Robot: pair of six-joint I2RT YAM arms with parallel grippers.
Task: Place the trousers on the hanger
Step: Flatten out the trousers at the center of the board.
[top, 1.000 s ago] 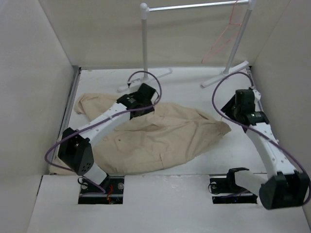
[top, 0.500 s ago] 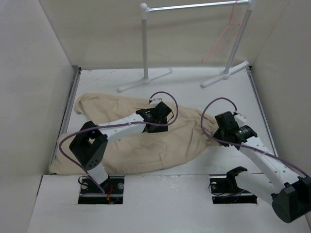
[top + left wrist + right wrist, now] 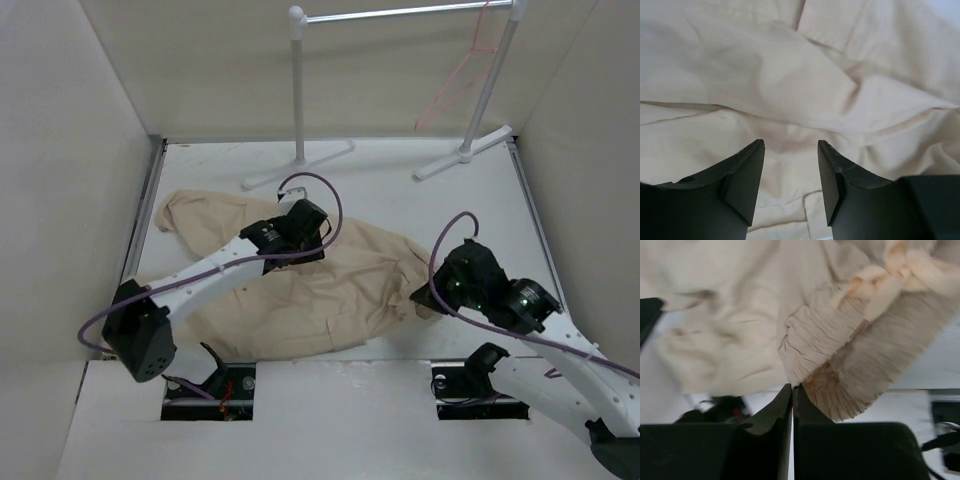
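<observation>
The beige trousers [image 3: 340, 290] lie spread and crumpled across the middle of the table. My left gripper [image 3: 298, 238] hovers over their upper middle. In the left wrist view its jaws [image 3: 790, 150] stand open just above the creased cloth [image 3: 790, 85], with nothing between them. My right gripper [image 3: 428, 293] is at the trousers' right end. In the right wrist view its fingers [image 3: 792, 388] are shut on the edge of the gathered waistband [image 3: 830, 335]. The pink wire hanger [image 3: 455, 85] hangs from the rack's bar at the back right.
A white tubular garment rack [image 3: 297, 90] with a silver bar [image 3: 400, 13] stands at the back, its feet [image 3: 462, 155] on the table. White walls [image 3: 70, 180] enclose the table on the left, right and back. Both arm bases sit at the near edge.
My right gripper closed on the trousers' right end and drew back toward the near edge, bunching that end. My left gripper shifted back to the left over the cloth.
</observation>
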